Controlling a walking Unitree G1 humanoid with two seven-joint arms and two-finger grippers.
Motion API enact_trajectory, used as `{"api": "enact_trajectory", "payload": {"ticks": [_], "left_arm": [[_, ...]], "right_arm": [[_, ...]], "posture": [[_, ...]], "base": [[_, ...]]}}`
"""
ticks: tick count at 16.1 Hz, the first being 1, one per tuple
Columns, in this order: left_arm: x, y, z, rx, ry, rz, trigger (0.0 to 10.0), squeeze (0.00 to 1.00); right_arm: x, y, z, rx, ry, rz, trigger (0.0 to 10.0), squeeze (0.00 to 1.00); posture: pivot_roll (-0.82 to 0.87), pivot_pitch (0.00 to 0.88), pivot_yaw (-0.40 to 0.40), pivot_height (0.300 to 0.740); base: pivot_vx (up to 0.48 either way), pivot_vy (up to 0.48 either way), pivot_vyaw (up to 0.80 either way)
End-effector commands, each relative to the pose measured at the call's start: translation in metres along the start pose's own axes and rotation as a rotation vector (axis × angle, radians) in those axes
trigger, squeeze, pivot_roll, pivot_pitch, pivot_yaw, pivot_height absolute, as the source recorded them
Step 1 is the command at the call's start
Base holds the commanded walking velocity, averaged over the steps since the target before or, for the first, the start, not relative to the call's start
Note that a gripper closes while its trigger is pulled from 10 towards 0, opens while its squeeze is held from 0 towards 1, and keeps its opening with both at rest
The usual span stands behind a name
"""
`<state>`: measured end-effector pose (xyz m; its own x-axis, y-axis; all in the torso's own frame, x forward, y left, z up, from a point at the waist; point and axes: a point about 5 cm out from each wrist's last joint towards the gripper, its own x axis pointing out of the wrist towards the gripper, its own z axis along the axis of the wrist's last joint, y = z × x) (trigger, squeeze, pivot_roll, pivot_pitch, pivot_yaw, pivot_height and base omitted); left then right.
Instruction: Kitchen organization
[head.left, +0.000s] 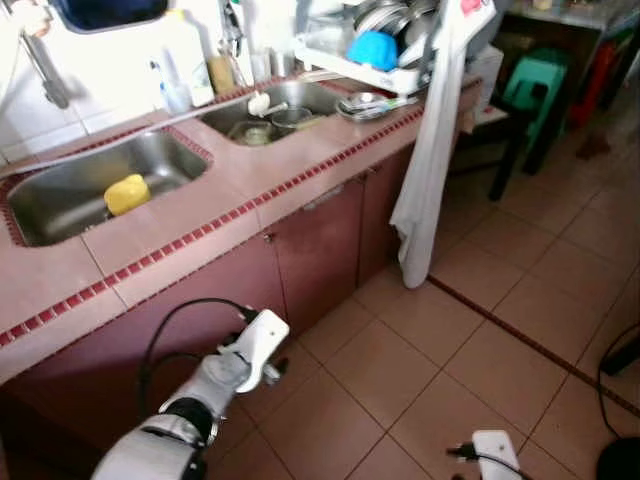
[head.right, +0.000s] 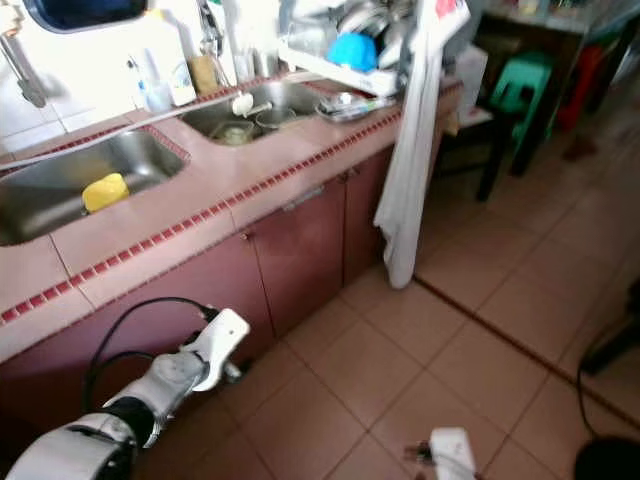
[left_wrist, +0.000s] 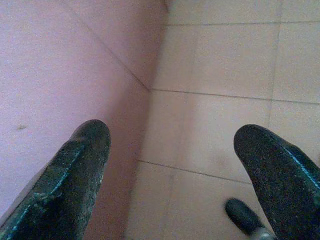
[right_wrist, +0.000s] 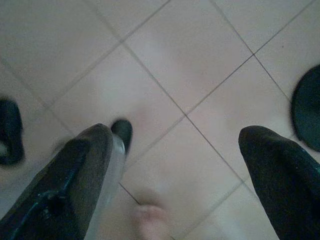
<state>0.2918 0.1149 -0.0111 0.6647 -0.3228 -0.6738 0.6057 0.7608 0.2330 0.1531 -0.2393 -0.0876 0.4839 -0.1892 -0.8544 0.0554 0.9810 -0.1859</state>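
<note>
**Along the tiled kitchen table: holdings, left to right**

On the far left, the near sink (head.left: 90, 190) holds a yellow sponge (head.left: 127, 193). Next right, the far sink (head.left: 275, 110) carries bowls and a pale scrubber. Bottles (head.left: 176, 88) stand behind the two basins against the wall. Further right, a dish rack (head.left: 385, 45) holds a blue bowl (head.left: 372, 49) among plates; a white cloth (head.left: 430, 150) hangs from it down past the cabinet doors (head.left: 310, 250). A green stool (head.left: 535, 85) stands far right on the floor tiles (head.left: 480, 340).

Left end effector (left_wrist: 170, 150): low beside the cabinet front, fingers spread wide, holding nothing. Right end effector (right_wrist: 175, 150): low over floor tiles, fingers likewise apart and empty.

Step in hand, as a judgement: both arms hang low, away from the table, which suits either an approach to the sinks or a pause after tidying. Which item is meant cannot be told from this scene.
</note>
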Motion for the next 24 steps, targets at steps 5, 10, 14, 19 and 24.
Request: {"api": "enact_trajectory", "payload": {"ticks": [5, 10, 14, 19, 24], "left_arm": [[0.0, -0.003, -0.009, -0.051, 0.06, 0.064, 10.0, 0.0], [0.0, -0.006, -0.013, -0.041, 0.079, 0.063, 10.0, 0.0], [-0.001, -0.001, -0.014, -0.043, 0.083, 0.058, 10.0, 0.0], [0.003, -0.012, -0.003, -0.093, 0.05, 0.018, 10.0, 0.0], [0.004, -0.021, -0.007, -0.068, 0.072, -0.034, 10.0, 0.0]], "right_arm": [[0.004, 0.007, 0.045, 0.053, -0.112, 0.02, 10.0, 0.0], [0.004, 0.026, 0.064, 0.123, -0.175, 0.072, 10.0, 0.0], [0.004, 0.04, 0.06, 0.12, -0.151, 0.08, 10.0, 0.0], [0.004, 0.038, 0.046, 0.134, -0.114, 0.076, 10.0, 0.0], [0.004, 0.038, 0.045, 0.137, -0.106, 0.081, 10.0, 0.0]], "posture": [[0.01, 0.0, 0.003, 0.74], [0.05, 0.0, 0.028, 0.74], [0.03, 0.0, 0.06, 0.74], [0.02, 0.0, 0.045, 0.74], [0.02, 0.0, 0.044, 0.74]], "base": [[0.0, 0.0, 0.0], [0.0, 0.0, 0.0], [0.0, 0.0, -0.35], [0.0, 0.0, -0.69], [0.0, 0.0, -0.68]]}}
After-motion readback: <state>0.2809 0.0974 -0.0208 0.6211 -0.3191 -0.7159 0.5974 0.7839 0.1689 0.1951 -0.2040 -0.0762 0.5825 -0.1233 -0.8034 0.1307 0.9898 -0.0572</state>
